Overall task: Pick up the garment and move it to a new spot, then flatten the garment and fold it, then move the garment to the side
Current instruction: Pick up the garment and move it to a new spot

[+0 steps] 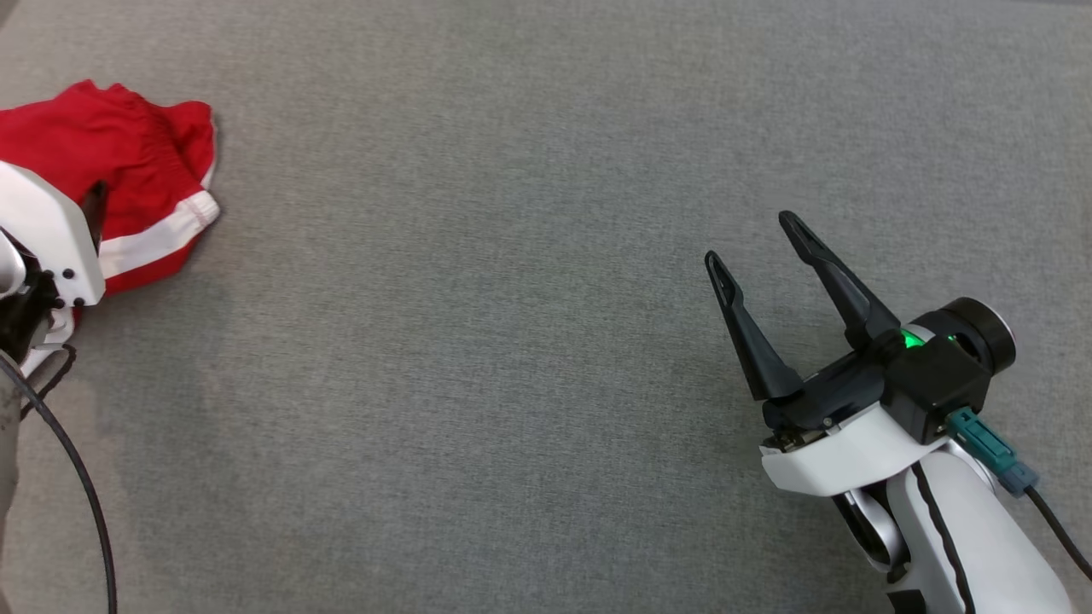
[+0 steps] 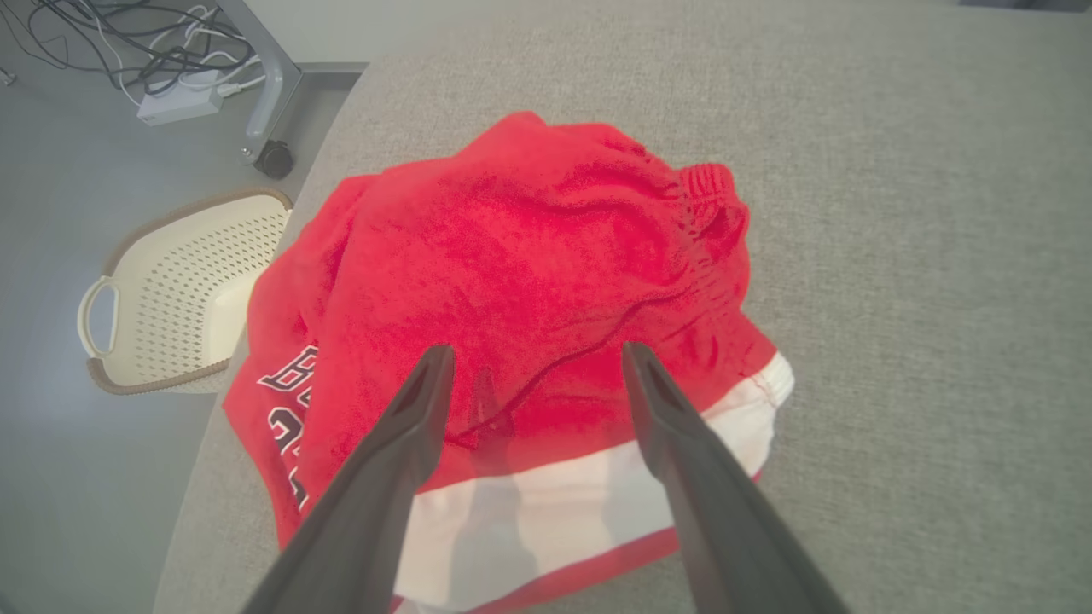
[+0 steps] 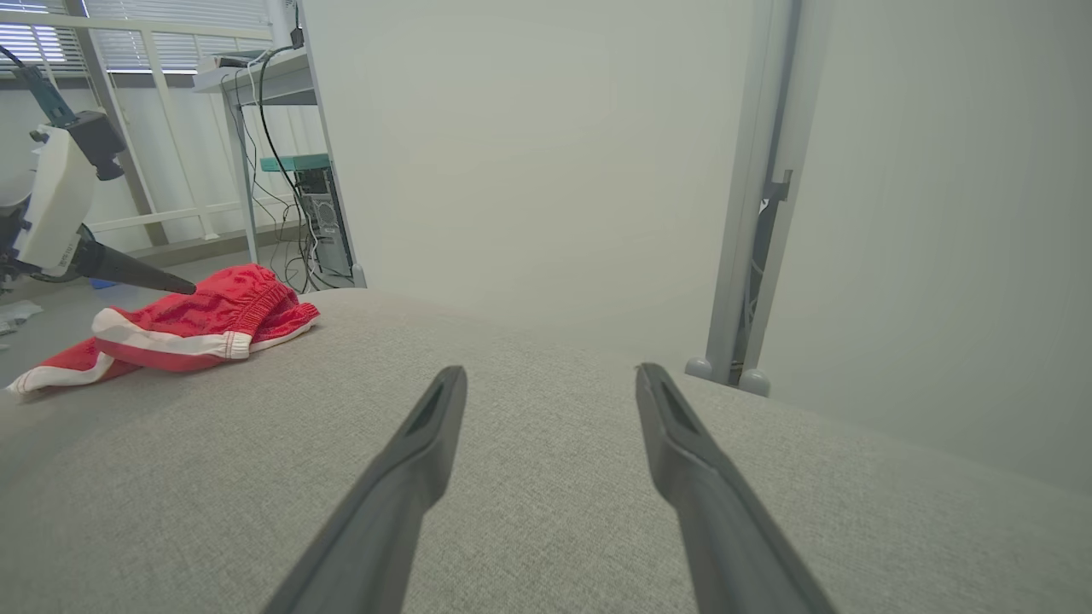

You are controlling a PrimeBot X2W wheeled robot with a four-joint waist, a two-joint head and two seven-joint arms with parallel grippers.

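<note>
Left gripper (image 2: 537, 348) has its two long, dark, tapered fingers spread wide and empty, poised right over the garment (image 2: 529, 230). Whether the tips touch the cloth cannot be told. The garment is a crumpled red mound of soft, fuzzy-looking fabric. It has a gathered elastic band puckered at its far side, a broad white stripe along the near hem, and dark block lettering edged in white on one flank. It lies on the table (image 1: 478, 341), which is covered in coarse grey woven cloth, close to the table's rounded edge.

The right gripper (image 1: 749, 236) is well apart from the garment, over bare grey weave. Its slim black fingers are also wide apart with nothing between them, and its wrist housing is glossy white.

Just past the table edge beside the garment, a cream plastic basket (image 2: 179, 281) sits on the smooth grey floor. Its wall is perforated, with a loop handle and a brown rim. Farther beyond the garment are a grey metal leg on a black caster (image 2: 275, 159) and tangled cables around a white power strip (image 2: 175, 107).
</note>
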